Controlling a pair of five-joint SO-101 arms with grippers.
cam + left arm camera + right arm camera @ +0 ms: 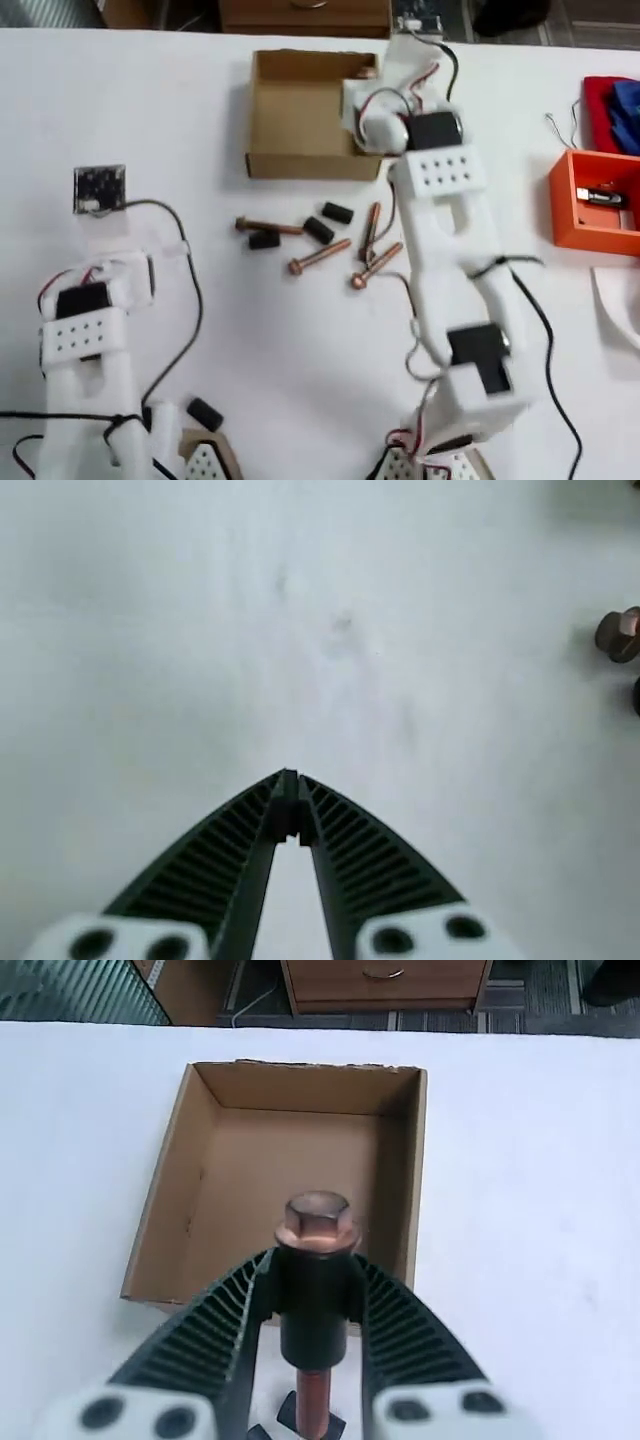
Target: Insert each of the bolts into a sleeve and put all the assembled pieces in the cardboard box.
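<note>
The table is plain white and the cardboard box tan-brown. The bolt is copper, its sleeve black, and the right gripper has black ribbed fingers. At the table's three o'clock, a tray is orange.

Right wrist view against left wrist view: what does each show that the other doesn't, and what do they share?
Right wrist view, not the left: the right gripper shut on a copper bolt wearing a black sleeve, seen against the open cardboard box, with wooden furniture beyond the table. Left wrist view, not the right: the left gripper shut on nothing above a bare stretch, and a bolt head at the frame edge. Both: the white table.
</note>
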